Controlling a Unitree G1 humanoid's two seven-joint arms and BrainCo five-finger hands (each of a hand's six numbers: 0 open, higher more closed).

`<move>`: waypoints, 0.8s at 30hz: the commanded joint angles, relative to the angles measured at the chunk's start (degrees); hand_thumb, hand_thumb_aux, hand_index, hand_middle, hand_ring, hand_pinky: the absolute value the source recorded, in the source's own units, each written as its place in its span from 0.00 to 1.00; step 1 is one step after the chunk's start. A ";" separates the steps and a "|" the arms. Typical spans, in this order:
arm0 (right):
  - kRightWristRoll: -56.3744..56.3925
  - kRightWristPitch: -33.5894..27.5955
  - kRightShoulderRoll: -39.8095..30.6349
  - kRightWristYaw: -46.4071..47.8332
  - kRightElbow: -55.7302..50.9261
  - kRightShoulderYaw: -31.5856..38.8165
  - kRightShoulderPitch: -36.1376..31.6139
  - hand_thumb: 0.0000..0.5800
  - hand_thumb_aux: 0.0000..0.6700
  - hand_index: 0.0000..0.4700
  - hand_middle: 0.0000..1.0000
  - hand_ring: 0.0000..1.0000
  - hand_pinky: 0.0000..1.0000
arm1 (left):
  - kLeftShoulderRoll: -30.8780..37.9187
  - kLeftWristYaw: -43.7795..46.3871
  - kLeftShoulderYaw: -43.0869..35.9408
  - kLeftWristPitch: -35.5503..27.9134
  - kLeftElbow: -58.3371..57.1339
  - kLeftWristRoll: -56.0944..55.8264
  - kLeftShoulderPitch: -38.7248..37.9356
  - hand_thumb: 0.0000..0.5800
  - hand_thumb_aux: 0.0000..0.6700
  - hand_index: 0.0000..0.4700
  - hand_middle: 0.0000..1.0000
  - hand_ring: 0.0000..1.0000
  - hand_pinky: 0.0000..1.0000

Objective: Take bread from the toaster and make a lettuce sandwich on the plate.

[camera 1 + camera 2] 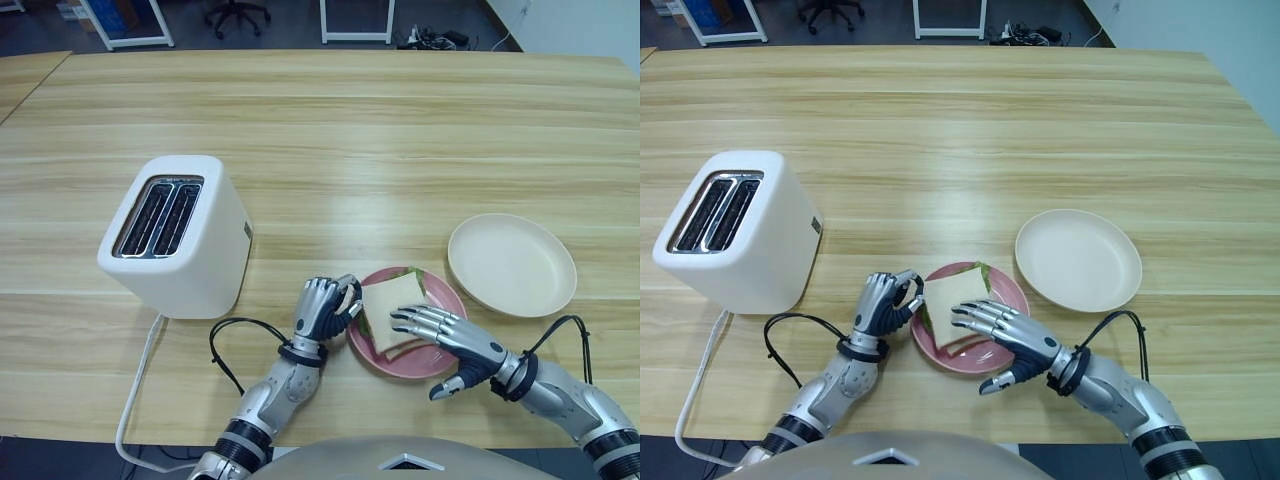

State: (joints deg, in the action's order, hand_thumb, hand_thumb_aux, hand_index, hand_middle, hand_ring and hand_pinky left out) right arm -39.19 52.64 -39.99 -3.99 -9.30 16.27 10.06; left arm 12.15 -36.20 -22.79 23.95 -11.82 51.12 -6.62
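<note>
Sandwich [392,305] on plate [452,298], right hand [462,345] fingers [420,318] spread over it; left hand [322,308] fingers [345,290] curled, empty.

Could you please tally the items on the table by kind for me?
Toaster: 1
Plates: 2 (pink plate, cream plate)
Sandwich: 1
Total: 4

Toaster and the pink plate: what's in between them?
The left hand, fingers curled, lies at the left rim of the pink plate; from there to the toaster it is bare wooden table. Both eye views show this.
</note>
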 commanded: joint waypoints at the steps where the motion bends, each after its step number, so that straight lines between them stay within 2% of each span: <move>1: -4.36 -4.83 -2.39 4.16 -3.98 1.74 2.52 0.00 0.00 0.00 0.00 0.00 0.00 | 3.97 -5.99 8.32 -3.62 9.41 2.01 -0.48 0.00 0.00 0.00 0.61 0.61 0.61; 2: -4.40 -4.82 -2.50 4.17 -4.02 1.87 2.48 0.00 0.00 0.00 0.00 0.00 0.00 | 4.84 -7.75 11.18 -4.56 11.74 2.14 -0.22 0.00 0.00 0.00 0.57 0.57 0.57; 3: -4.54 -4.57 -2.22 4.00 -4.08 2.23 2.00 0.00 0.00 0.00 0.00 0.00 0.00 | 5.71 -9.66 14.38 -5.18 13.97 1.91 -0.14 0.00 0.00 0.00 0.47 0.47 0.47; 4: -4.91 -4.11 -1.68 3.46 -4.28 2.66 1.06 0.00 0.00 0.00 0.00 0.00 0.00 | 6.44 -11.58 17.14 -5.35 15.94 1.56 -0.32 0.00 0.00 0.00 0.44 0.44 0.44; 5: -6.42 -3.62 -0.35 1.09 -4.64 2.96 -0.76 0.00 0.00 0.00 0.00 0.00 0.00 | 7.10 -12.96 19.09 -4.14 17.62 0.49 -0.93 0.00 0.00 0.00 0.25 0.25 0.25; 7: -10.15 -2.43 5.08 -9.38 -6.51 3.05 -6.09 0.00 0.00 0.00 0.00 0.00 0.00 | 8.01 -10.94 18.38 2.65 18.60 -5.99 -3.15 0.00 0.00 0.00 0.17 0.17 0.17; 8: -10.61 -1.60 8.20 -14.39 -7.46 2.80 -8.29 0.00 0.00 0.00 0.00 0.00 0.00 | 8.41 -8.02 16.30 6.65 18.02 -10.37 -4.43 0.00 0.00 0.00 0.18 0.18 0.18; 9: -8.86 -0.03 12.23 -18.50 -7.98 2.39 -9.90 0.00 0.00 0.00 0.00 0.00 0.00 | 9.47 -3.73 12.81 10.98 16.83 -14.61 -6.18 0.00 0.00 0.00 0.24 0.24 0.24; 10: -6.47 1.61 15.60 -21.36 -8.02 2.02 -10.90 0.69 0.44 0.44 0.00 0.00 0.00 | 10.99 0.86 9.39 14.38 15.84 -17.54 -8.05 0.24 0.13 0.13 0.44 0.44 0.44; 11: -4.44 2.71 17.98 -23.24 -7.87 1.59 -11.42 0.86 0.62 0.62 0.08 0.08 0.08 | 12.27 4.36 6.98 17.06 15.09 -19.48 -9.49 0.82 0.58 0.58 0.58 0.58 0.58; 12: -1.97 3.16 19.92 -24.54 -7.48 0.69 -11.71 0.99 0.92 0.92 0.46 0.46 0.46 | 13.71 7.66 5.09 19.12 14.71 -20.79 -10.86 1.00 0.96 0.96 0.74 0.74 0.74; 13: 0.32 3.31 21.07 -25.33 -7.02 -0.48 -11.82 1.00 1.00 1.00 1.00 1.00 1.00 | 14.95 10.21 4.18 20.62 14.43 -21.29 -11.76 1.00 1.00 1.00 0.87 0.87 0.87; 15: 5.10 3.49 21.96 -25.76 -5.20 -3.49 -11.15 1.00 1.00 1.00 1.00 1.00 1.00 | 16.70 15.05 3.18 22.15 14.08 -22.36 -13.01 1.00 1.00 1.00 0.98 0.98 0.98; 18: 10.14 4.03 18.63 -22.33 -1.45 -6.64 -7.34 1.00 1.00 1.00 1.00 1.00 1.00 | 17.37 21.49 1.08 21.53 13.00 -21.85 -13.98 1.00 1.00 1.00 1.00 1.00 1.00; 20: 11.53 6.14 12.72 -17.23 0.12 -6.87 -3.14 1.00 1.00 1.00 1.00 1.00 1.00 | 16.96 24.98 -0.04 19.67 12.15 -21.07 -14.74 1.00 1.00 1.00 1.00 1.00 1.00; 24: 13.14 9.25 -2.39 -2.46 0.86 -2.29 8.61 1.00 1.00 1.00 1.00 1.00 1.00 | 16.08 30.86 -1.87 15.25 11.60 -20.56 -16.62 1.00 1.00 1.00 1.00 1.00 1.00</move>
State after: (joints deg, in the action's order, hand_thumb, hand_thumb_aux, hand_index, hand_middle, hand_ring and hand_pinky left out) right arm -26.64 60.98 -36.29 -12.89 -8.97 11.60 13.03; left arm 28.26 -8.02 -23.61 41.56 0.28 29.73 -22.18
